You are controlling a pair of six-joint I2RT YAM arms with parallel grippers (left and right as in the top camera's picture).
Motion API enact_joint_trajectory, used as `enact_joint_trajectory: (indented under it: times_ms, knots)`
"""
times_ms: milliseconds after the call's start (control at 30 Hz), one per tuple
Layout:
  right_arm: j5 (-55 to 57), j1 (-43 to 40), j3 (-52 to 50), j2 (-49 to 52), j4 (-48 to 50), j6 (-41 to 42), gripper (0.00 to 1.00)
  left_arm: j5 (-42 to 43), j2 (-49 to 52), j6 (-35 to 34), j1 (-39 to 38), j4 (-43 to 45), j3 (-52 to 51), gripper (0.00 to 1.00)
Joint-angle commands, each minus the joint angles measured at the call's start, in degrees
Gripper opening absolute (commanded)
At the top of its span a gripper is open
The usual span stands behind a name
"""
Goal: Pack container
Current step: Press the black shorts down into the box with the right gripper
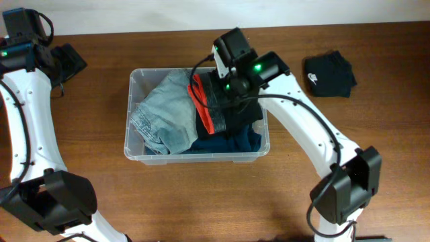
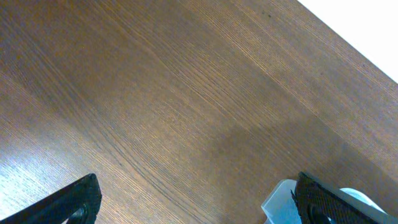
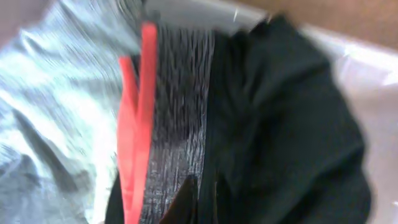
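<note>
The container (image 1: pixel 129 114), a clear rectangular bin with rounded corners, stands at the middle of the wooden worktop (image 1: pixel 201 202), its long sides running left to right. Inside, pale blue jeans (image 1: pixel 164 114) fill the left half, crumpled and rising to about rim height. Beside them on the right lies a black garment (image 1: pixel 235 114) with a grey ribbed section, and a red band (image 1: pixel 201 101) runs along the seam where it meets the jeans. A dark blue garment (image 1: pixel 232 142) shows beneath both along the near right wall.

The right gripper (image 3: pixel 199 193) hangs over the far right part of the container, directly above the ribbed section of the black garment. Its fingers are clenched together. The wrist view is blurred, so it cannot be told whether any cloth is pinched between them.

The left gripper (image 2: pixel 199 205) is at the far left of the worktop, apart from the container. Its fingers (image 2: pixel 74 202) are spread wide over bare wood, grasping nothing.

A folded black top with a white logo (image 1: pixel 329 74) lies on the worktop at the far right, well apart from the container.
</note>
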Motion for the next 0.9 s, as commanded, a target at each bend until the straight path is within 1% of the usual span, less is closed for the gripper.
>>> enact_joint_trajectory:
  times_ms: [0, 133, 300, 433, 633, 733, 867]
  knots:
    - [-3.56, 0.04, -3.50, 2.36, -0.13, 0.72, 0.04, -0.26, 0.22, -0.74, 0.00, -0.07, 0.35, 0.99]
    - [-7.39, 0.61, -8.24, 3.37, 2.29, 0.70, 0.04, -0.26, 0.22, -0.74, 0.00, -0.07, 0.35, 0.99]
    - [-7.17, 2.54, -12.61, 3.37, 5.68, 1.38, 0.04, -0.26, 0.22, -0.74, 0.00, -0.07, 0.35, 0.99]
    - [-2.93, 4.31, -11.52, 2.67, 5.62, 3.98, 0.04, -0.24, 0.22, -0.74, 0.00, -0.07, 0.35, 0.99]
    - [1.86, 7.26, -6.05, -0.48, 5.68, 3.93, 0.04, -0.24, 0.22, -0.74, 0.00, -0.07, 0.35, 0.99]
    - [2.95, 8.07, -3.10, -0.61, 6.36, 3.91, 0.05, -0.24, 0.22, -0.74, 0.00, -0.07, 0.35, 0.99]
    - [3.32, 7.85, -2.93, -0.52, 9.68, 3.93, 0.05, -0.26, 0.22, -0.74, 0.00, -0.07, 0.35, 0.99]
